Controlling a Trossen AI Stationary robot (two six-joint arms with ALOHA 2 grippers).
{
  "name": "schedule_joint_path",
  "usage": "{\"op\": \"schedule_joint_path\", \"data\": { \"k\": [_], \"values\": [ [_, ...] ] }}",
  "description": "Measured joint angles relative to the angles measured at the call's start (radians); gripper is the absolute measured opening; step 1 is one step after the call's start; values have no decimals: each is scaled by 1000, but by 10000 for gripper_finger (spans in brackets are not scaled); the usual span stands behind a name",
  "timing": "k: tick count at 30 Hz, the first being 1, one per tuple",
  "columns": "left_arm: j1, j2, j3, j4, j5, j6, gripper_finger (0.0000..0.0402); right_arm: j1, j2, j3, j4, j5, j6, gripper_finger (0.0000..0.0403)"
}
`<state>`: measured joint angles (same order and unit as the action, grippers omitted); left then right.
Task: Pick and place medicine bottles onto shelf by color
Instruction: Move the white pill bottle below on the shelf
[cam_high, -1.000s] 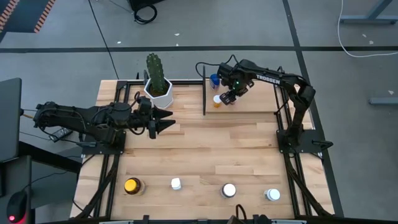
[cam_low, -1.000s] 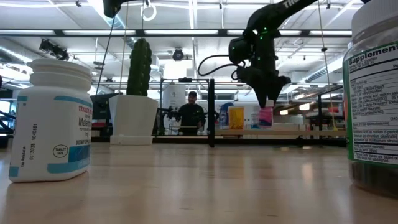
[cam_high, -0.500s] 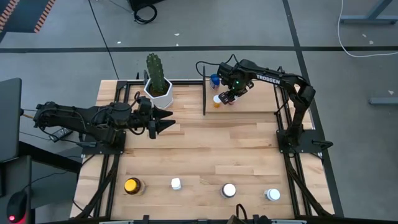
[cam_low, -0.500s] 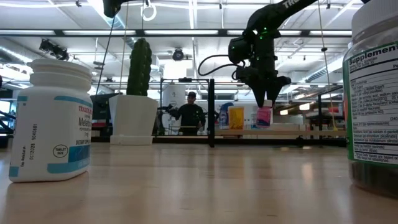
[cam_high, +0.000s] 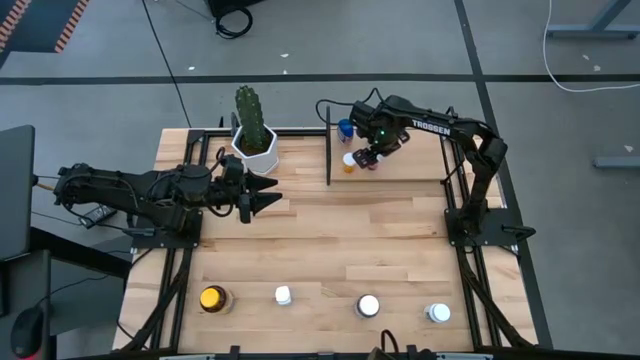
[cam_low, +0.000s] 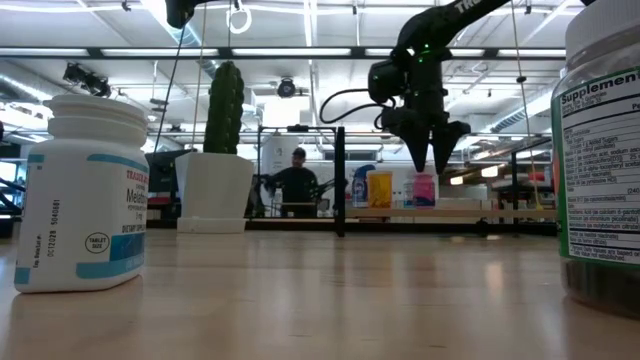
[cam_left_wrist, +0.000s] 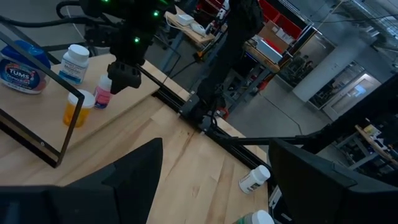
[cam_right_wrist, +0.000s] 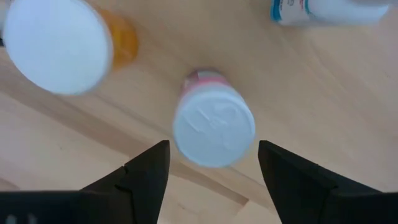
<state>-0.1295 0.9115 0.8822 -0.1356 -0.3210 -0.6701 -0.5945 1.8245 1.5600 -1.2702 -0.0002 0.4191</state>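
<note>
My right gripper (cam_low: 432, 165) hangs open just above a small pink bottle (cam_low: 424, 188) with a white cap (cam_right_wrist: 213, 134). Its fingers stand on either side of the cap without touching it. The pink bottle stands upright on the light-wood shelf (cam_high: 405, 166), beside an orange bottle (cam_right_wrist: 68, 43) and a blue-labelled white bottle (cam_right_wrist: 323, 9). A blue bottle (cam_high: 345, 128) stands farther back on the shelf. My left gripper (cam_high: 270, 197) waits open near the cactus pot (cam_high: 255, 140), well to the left of the shelf.
Several bottles stand in a row along the table's near edge: a yellow-capped amber one (cam_high: 212, 298), two white ones (cam_high: 283, 295) (cam_high: 369, 306) and another (cam_high: 437, 313). Black upright posts (cam_low: 340, 180) frame the shelf. A person (cam_low: 297, 180) shows in the room beyond the table.
My right gripper has opened and let go of the pink bottle. The bottle stays upright on the shelf where it was set.
</note>
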Motion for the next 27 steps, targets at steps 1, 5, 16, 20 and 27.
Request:
{"op": "schedule_joint_path", "data": {
  "k": [1,5,16,20,27],
  "values": [
    [-3,0,0,0,0,0,297,0,0,0,-12,0,0,252],
    [-13,0,0,-4,0,1,297,2,-7,0,-71,0,-21,253],
    [9,0,0,-91,0,3,297,110,-147,0,-112,-63,53,253],
    [16,0,0,-106,0,13,297,225,-207,0,-112,-134,142,253],
    [13,0,0,-112,56,40,297,519,-229,0,-88,-157,382,249]
  ]
}}
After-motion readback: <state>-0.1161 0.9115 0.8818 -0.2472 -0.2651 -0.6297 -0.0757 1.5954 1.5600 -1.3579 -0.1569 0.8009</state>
